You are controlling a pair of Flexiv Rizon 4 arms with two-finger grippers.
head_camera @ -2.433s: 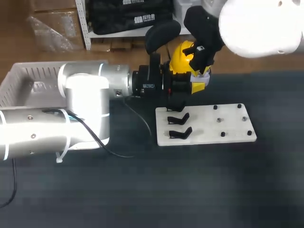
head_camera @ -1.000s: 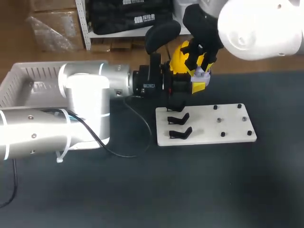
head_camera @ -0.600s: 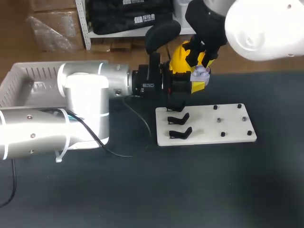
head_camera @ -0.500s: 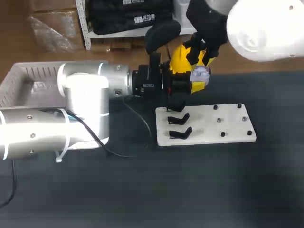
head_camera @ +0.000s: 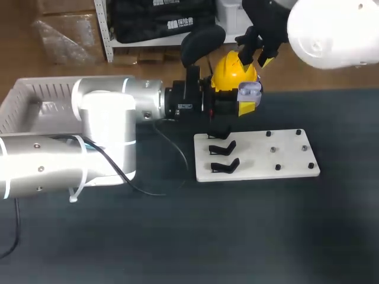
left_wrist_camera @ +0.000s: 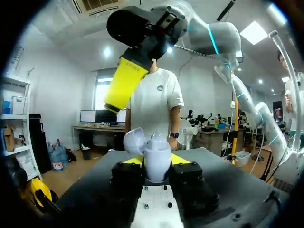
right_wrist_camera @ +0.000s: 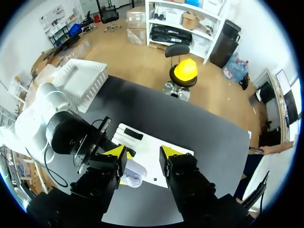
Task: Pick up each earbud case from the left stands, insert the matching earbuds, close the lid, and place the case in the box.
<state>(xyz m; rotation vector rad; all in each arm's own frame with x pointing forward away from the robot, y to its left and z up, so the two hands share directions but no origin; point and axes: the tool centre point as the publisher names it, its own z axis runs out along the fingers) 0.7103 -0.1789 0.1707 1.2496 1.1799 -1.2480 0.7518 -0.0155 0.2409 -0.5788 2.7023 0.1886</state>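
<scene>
The dark, matte table [head_camera: 177, 236] is the largest thing here. The work is held up in the air above it, so anything let slip would likely drop, bounce and perhaps roll off an edge. The left arm [head_camera: 106, 118] lies across from the left side, and the right arm [head_camera: 331, 29] comes in from the upper right corner. The white slatted box [head_camera: 23, 100] sits at the far left, well apart from both grippers. That leaves a long carry, during which a loosely held case could shift. The white board [head_camera: 284, 157] lies in the middle of the table.

The left gripper [left_wrist_camera: 154, 164] is clamped on the pale lilac earbud case [left_wrist_camera: 153, 156], a finger on either side, holding it clear of the board. The right gripper [head_camera: 259, 52] hovers just above it, fingers apart with nothing between them. The lid [left_wrist_camera: 134, 141] stands open; earbuds are seated inside. If a right finger pressed the lid off-centre, the smooth rounded case would probably twist in the clamp or squirt out. An earbud standing proud would stop the lid from shutting. Three black stands [head_camera: 224, 148] on the board's left side are bare, and small dark pegs [head_camera: 277, 167] dot its right
</scene>
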